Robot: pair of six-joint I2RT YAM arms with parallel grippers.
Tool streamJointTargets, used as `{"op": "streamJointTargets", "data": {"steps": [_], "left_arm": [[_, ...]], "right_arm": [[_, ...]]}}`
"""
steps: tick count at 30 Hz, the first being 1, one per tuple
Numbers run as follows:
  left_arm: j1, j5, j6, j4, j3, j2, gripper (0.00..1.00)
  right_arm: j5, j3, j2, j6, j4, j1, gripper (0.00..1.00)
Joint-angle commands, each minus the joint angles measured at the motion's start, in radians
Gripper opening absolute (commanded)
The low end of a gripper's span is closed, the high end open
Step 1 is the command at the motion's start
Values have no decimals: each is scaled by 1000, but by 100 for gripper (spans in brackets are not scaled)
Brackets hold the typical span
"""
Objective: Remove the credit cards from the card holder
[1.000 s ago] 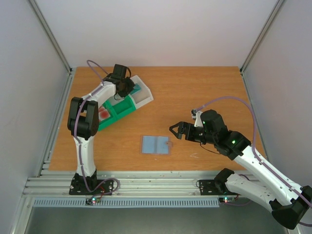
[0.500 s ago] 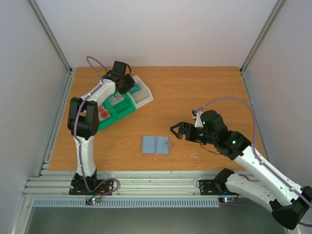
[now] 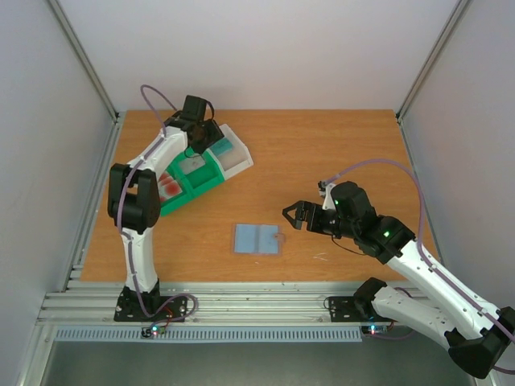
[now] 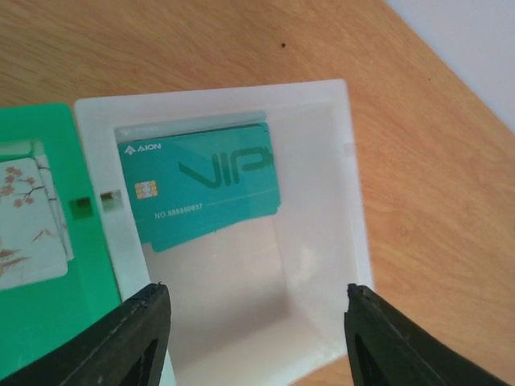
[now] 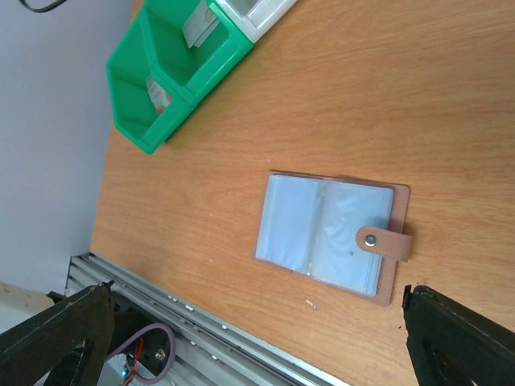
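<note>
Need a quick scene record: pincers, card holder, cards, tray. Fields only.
left pincer: open, over the white compartment, holding nothing
right pincer: open, hovering right of the card holder
card holder: open flat on table, pockets look empty
teal card: lying in white compartment
pale card: in adjacent green compartment

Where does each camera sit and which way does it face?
Top: above and behind the arms, looking down at the table; left arm and right arm show.
Left wrist: on the left gripper, looking into a white bin holding a teal card; fingertips show.
Right wrist: on the right gripper, facing the card holder; fingertips in bottom corners.
Shared: top and right wrist show card holder, tray.
</note>
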Motion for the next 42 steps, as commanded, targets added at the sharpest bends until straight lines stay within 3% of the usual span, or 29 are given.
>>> {"op": "streamJointTargets", "data": {"steps": [1, 4, 5, 14, 21, 32, 42], "left_arm": [[4, 26, 80, -43, -11, -156, 69], [4, 70, 124, -47, -79, -243, 97], [4, 88, 147, -55, -102, -272, 99], [-31, 293, 314, -36, -382, -585, 99], [-71, 392, 328, 41, -624, -864, 99], [-103, 493, 356, 45, -797, -1181, 99], [-102, 528, 305, 112, -882, -1344, 99]], "right_arm": [[44, 60, -3, -30, -43, -2, 99], [68, 76, -7, -41, -71, -2, 99], [76, 83, -8, -44, -81, -2, 98], [139, 132, -33, -93, -150, -3, 98], [210, 131, -79, -91, -189, -2, 99], [247, 204, -80, -143, -241, -2, 98], [234, 231, -83, -160, -239, -2, 99]]}}
